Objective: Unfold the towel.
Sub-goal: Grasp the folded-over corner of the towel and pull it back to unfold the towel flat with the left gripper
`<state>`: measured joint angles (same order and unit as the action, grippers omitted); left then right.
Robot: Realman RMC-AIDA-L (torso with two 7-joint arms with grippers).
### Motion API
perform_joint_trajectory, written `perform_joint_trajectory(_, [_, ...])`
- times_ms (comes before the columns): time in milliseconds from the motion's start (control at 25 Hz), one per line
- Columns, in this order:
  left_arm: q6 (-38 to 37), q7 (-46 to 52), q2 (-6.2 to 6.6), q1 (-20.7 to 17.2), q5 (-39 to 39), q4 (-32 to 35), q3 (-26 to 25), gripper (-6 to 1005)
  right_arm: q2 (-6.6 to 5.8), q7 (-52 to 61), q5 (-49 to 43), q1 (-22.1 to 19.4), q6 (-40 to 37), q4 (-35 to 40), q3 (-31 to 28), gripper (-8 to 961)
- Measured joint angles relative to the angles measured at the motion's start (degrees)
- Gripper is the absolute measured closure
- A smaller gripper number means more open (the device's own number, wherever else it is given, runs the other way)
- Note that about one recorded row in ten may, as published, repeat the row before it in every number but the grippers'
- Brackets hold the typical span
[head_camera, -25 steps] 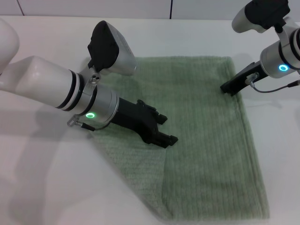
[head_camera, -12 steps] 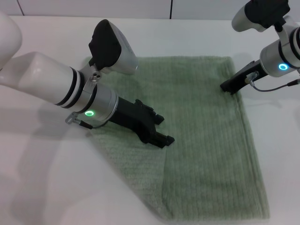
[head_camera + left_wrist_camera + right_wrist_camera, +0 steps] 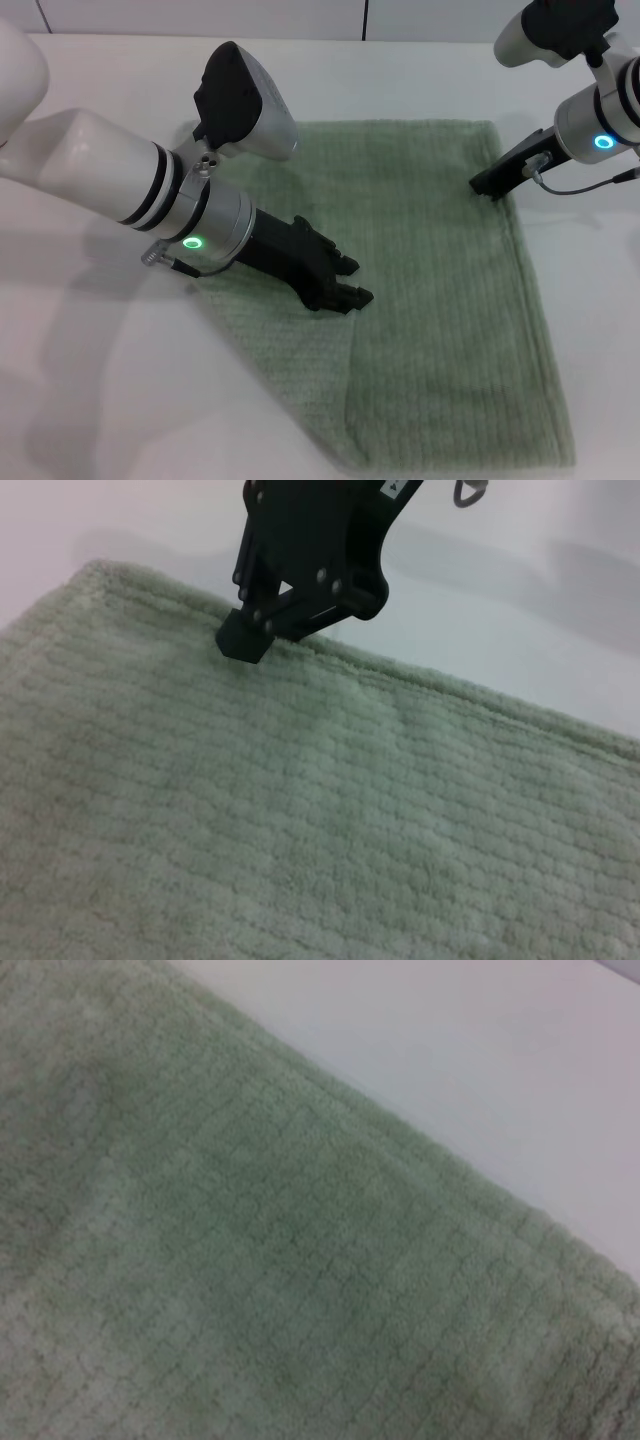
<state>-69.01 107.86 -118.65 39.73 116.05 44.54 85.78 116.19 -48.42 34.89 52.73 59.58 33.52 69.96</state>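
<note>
Left gripper (image 3: 350, 285) low over towel (image 3: 440, 300) middle-left, fingers slightly apart, nothing between them. Right gripper (image 3: 487, 184) at towel's far right corner, tip down on cloth, fingers shut. Towel flat on white table (image 3: 100, 400), near-left corner folded over in a paler triangle.

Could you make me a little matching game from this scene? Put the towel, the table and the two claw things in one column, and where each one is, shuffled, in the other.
Things
1. towel
2. left gripper
3. right gripper
4. table

Places
A. at the towel's far right corner
B. over the towel's middle, low, near a diagonal fold line
C. white surface under everything
D. spread on the table, green, with one near corner folded over

Pairs: 1-D, 2-B, 3-A, 4-C
</note>
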Motion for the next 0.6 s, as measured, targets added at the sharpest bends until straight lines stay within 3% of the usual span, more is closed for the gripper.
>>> perform_joint_trajectory(80, [0.0,0.0,0.0,0.1,0.2,0.0,0.2,559,0.0,0.0,0.0,0.0,0.0,0.1,0.0,954])
perform_joint_trajectory(280, [0.0,0.0,-0.07,0.2,0.3,0.0,0.5,596,0.0,-0.1,0.0,0.0,0.0,0.1,0.0,954])
perform_joint_trajectory(600, [-0.1,-0.2,-0.09,0.2,0.3,0.0,0.6,816,0.0,-0.1,0.0,0.0,0.0,0.2,0.0,954])
